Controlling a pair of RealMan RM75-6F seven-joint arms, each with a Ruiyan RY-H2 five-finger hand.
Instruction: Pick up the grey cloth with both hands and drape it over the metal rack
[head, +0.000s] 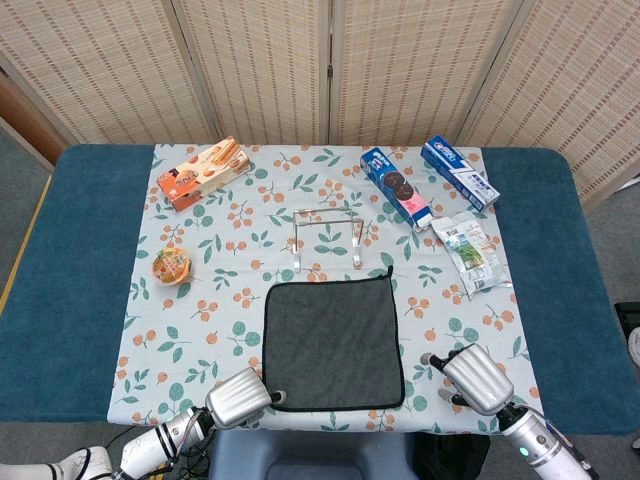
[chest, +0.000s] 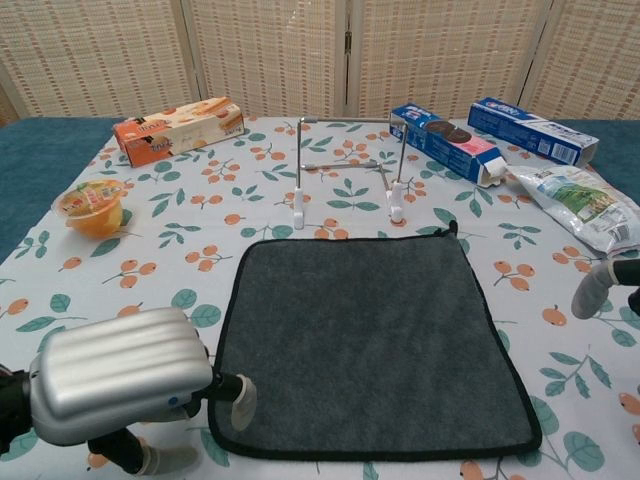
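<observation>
The grey cloth (head: 333, 343) (chest: 372, 340) with black edging lies flat on the patterned tablecloth, near the front edge. Just behind it stands the metal rack (head: 325, 238) (chest: 348, 168), bare. My left hand (head: 238, 397) (chest: 122, 388) hovers at the cloth's front left corner; one fingertip reaches that corner's edge, and it holds nothing. My right hand (head: 474, 378) sits to the right of the cloth's front right corner, apart from it, fingers spread. The chest view shows only one right fingertip (chest: 590, 291) at the frame's right edge.
An orange box (head: 203, 172) lies back left, a jelly cup (head: 171, 265) at the left. A blue cookie box (head: 396, 188), a toothpaste box (head: 459, 171) and a foil packet (head: 470, 250) lie back right. A woven screen closes off the far side.
</observation>
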